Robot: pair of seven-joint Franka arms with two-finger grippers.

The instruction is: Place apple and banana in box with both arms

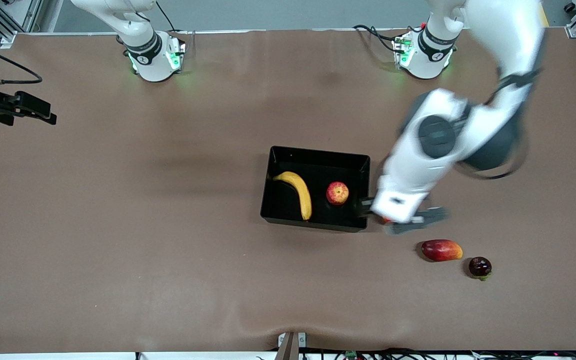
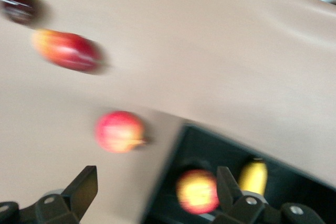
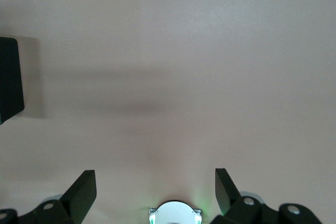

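Apple [image 1: 337, 193] and banana [image 1: 296, 192] both lie in the box [image 1: 318, 156], apart from each other; banana toward the right arm's end, apple toward the left arm's end. Box sits about mid-surface [image 1: 168, 250], a bit toward the left arm's end.

Left tool [image 1: 402, 220] is over the box's wall at the left arm's end and the bare surface just beside it. Fingers spread wide in the left wrist view, nothing between them. Pinkish-red round fruit [image 2: 119, 131] lies on the surface just outside that wall, mostly hidden under the wrist in the front view. Mango [image 1: 441, 250] and a small dark fruit [image 1: 480, 266] lie nearer the front camera, toward the left arm's end.

Right tool [image 1: 28, 109] waits at the surface edge at the right arm's end, fingers wide apart, empty.

Judgement: placing looks done, both task fruits are in. Step in hand = left arm clearing off after release. Next: lift clear w/o clipping the box wall or nudging the pinkish fruit, then park. No more grasps needed imo.
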